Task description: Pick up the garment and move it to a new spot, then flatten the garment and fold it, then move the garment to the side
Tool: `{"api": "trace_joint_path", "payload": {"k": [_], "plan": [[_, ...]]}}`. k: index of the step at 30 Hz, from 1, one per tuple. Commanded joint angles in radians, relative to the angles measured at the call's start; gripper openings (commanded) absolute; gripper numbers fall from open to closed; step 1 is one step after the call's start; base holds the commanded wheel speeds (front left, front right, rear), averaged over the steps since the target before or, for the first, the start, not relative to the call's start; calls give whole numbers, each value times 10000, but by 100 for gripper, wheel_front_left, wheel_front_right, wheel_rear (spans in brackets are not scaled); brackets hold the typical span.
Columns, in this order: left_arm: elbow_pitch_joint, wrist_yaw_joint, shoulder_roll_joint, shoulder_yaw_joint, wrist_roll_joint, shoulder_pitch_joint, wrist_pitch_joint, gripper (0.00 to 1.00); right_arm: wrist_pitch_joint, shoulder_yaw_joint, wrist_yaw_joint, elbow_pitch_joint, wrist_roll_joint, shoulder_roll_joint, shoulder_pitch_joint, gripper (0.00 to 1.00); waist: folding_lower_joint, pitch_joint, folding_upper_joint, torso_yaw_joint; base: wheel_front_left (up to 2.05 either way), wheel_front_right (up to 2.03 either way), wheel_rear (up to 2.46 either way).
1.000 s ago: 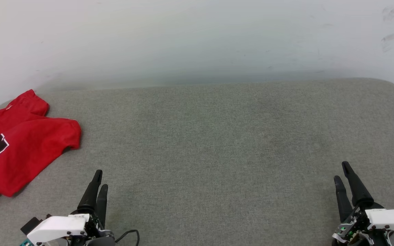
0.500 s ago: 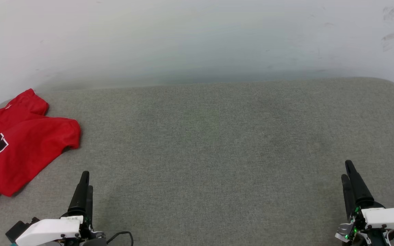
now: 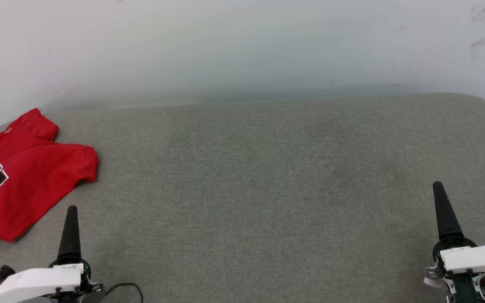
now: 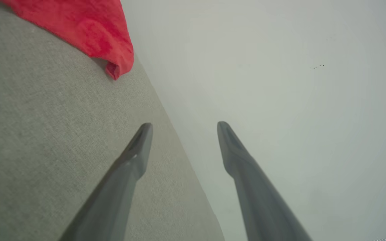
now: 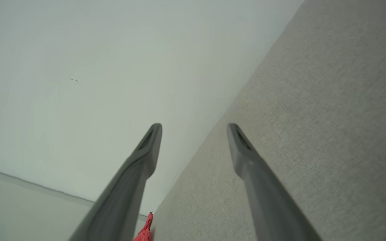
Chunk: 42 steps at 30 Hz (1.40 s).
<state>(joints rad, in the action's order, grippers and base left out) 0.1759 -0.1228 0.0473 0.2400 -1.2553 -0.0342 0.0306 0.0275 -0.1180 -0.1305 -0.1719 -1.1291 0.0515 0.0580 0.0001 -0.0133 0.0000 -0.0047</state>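
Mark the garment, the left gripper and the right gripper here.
garment (image 3: 36, 185), head view, plain red cloth of its body
left gripper (image 4: 183, 124), left wrist view, midway between its fingertips
right gripper (image 5: 194, 125), right wrist view, midway between its fingertips

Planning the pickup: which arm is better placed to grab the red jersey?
Left. The left gripper is open, close beside the red jersey at the left end of the grey fabric surface; the right gripper, also open, is at the opposite end.

Grey cushion (image 3: 267, 176) (garment (image 3: 27, 185) far left)
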Motion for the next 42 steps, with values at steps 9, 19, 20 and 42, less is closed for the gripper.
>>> {"api": "trace_joint_path", "payload": {"k": [9, 19, 20, 42], "plan": [[-1704, 640, 28, -82, 2446, -126, 368, 100, 394, 353, -3, 1336, 3282, -1, 288, 100, -1, -125, 0, 1, 0, 0, 0], [-3162, 1338, 30, -1440, 5137, 160, 693, 100, 726, 897, -3, 2071, 5959, -3, 307, 100, -1, -220, 0, 0, 0, 0, 0], [-3220, 1378, 30, -1579, 5346, 182, 727, 100, 752, 928, -3, 2103, 6177, -4, 301, 100, -1, -227, 0, -1, 0, 0, 0], [-3595, 4955, 2142, -5762, 8976, -167, 1343, 100, 1364, 1179, -2, 2122, 9756, -9, 86, 100, -1, -375, 0, -70, 0, 0, 0]]}}
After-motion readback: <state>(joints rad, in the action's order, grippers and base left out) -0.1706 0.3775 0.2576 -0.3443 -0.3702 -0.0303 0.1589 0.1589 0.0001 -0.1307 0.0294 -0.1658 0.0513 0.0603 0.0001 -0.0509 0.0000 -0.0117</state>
